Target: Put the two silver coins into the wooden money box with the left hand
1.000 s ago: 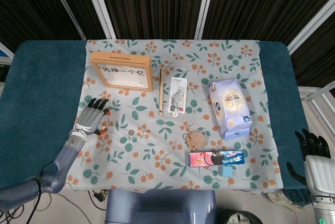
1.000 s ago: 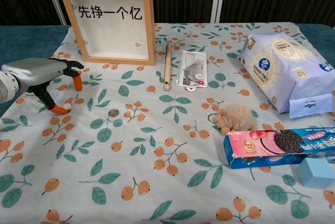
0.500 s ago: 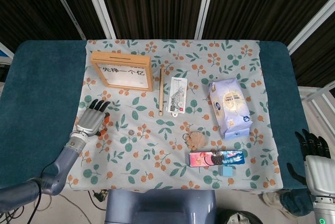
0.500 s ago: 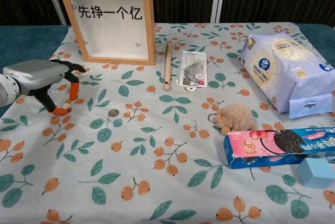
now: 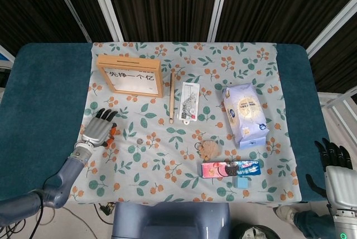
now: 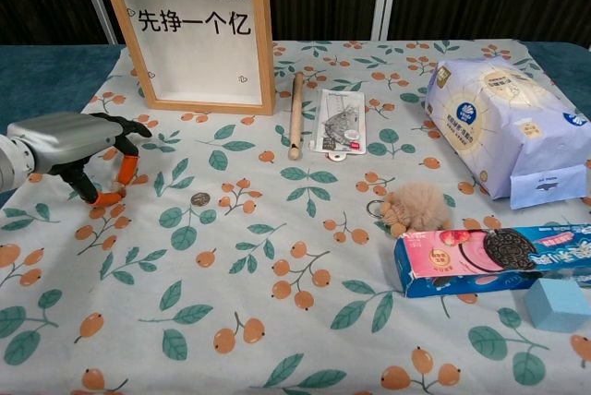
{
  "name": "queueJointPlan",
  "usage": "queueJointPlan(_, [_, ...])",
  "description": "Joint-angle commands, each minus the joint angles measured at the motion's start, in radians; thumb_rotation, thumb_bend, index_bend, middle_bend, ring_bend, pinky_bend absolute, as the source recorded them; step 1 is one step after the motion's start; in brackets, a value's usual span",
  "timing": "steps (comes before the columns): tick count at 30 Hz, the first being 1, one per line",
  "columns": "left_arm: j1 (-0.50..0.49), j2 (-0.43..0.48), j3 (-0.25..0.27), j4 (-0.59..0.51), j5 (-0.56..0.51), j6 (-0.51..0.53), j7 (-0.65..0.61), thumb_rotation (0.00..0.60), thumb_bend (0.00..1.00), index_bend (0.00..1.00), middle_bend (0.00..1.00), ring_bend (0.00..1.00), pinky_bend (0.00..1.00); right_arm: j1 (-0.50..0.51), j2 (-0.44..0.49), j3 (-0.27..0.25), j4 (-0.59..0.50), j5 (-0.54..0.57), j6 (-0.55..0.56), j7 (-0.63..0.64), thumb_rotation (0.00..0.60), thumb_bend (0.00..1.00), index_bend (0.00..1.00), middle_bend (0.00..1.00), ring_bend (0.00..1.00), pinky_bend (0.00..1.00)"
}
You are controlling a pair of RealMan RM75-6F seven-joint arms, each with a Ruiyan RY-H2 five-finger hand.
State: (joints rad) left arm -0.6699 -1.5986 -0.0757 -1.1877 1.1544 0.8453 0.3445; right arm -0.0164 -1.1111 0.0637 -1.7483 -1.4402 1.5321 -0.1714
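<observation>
Landmark: wooden money box (image 6: 191,35), standing upright at the far left of the flowered cloth (image 6: 305,257), slot on its top edge.

One silver coin (image 6: 200,199) flat on the cloth, well in front of the money box, a little right of its left edge in chest view; same coin (image 5: 139,140) as a small dot in head view. Second silver coin likely the small pale thing between the left hand's fingertips.

Left hand (image 6: 76,149) low over the cloth in front of the money box and off its left corner, fingers curled down with orange fingertips (image 6: 125,169) near or touching the cloth; closing on something small between them, likely the second coin. First coin just to the right of that hand, apart from it, at about the same depth from the box. Round and flat, so no long axis to line up with, only a thin edge to catch.

Right hand (image 5: 333,163) far from the money box, off the cloth's right edge at the table corner, fingers apart, holding nothing. Left hand clearly the nearer one.

Likely next: left hand firms its grip on the small thing between its fingertips, then a lift back and up to the slot atop the money box.
</observation>
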Motion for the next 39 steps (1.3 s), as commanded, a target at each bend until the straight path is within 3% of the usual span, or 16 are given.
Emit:
queueJointPlan(1, [0.000,-0.002,0.002,0.008,0.000,0.004,0.009,0.600,0.44,0.64,0.08,0.00,0.00,0.000,0.000,0.000,-0.001,0.002,-0.001,0.000,0.600,0.37,0.10,0.05,0.00,0.00])
queueJointPlan(14, [0.001,-0.010,0.001,0.013,-0.045,0.027,0.117,0.600,0.51,0.63,0.08,0.00,0.00,0.000,0.004,0.000,-0.011,0.012,-0.007,0.002,0.600,0.37,0.10,0.05,0.00,0.00])
queueJointPlan(22, [-0.002,0.071,-0.024,-0.113,-0.042,0.047,0.110,0.600,0.53,0.63,0.08,0.00,0.00,0.001,0.006,0.001,-0.012,0.015,-0.009,0.004,0.600,0.37,0.10,0.05,0.00,0.00])
queueJointPlan(26, [-0.007,0.166,-0.045,-0.236,-0.021,0.072,0.112,0.600,0.53,0.63,0.08,0.00,0.00,-0.001,0.007,0.002,-0.013,0.018,-0.008,0.006,0.600,0.37,0.10,0.05,0.00,0.00])
queueJointPlan(31, [-0.042,0.340,-0.121,-0.435,-0.068,0.026,0.075,0.600,0.56,0.65,0.10,0.00,0.00,-0.002,0.008,0.005,-0.017,0.028,-0.009,0.013,0.600,0.37,0.10,0.05,0.00,0.00])
queueJointPlan(39, [-0.188,0.563,-0.253,-0.548,-0.241,-0.099,0.135,0.600,0.56,0.66,0.10,0.00,0.00,-0.008,0.015,0.016,-0.022,0.054,-0.006,0.038,0.600,0.37,0.10,0.05,0.00,0.00])
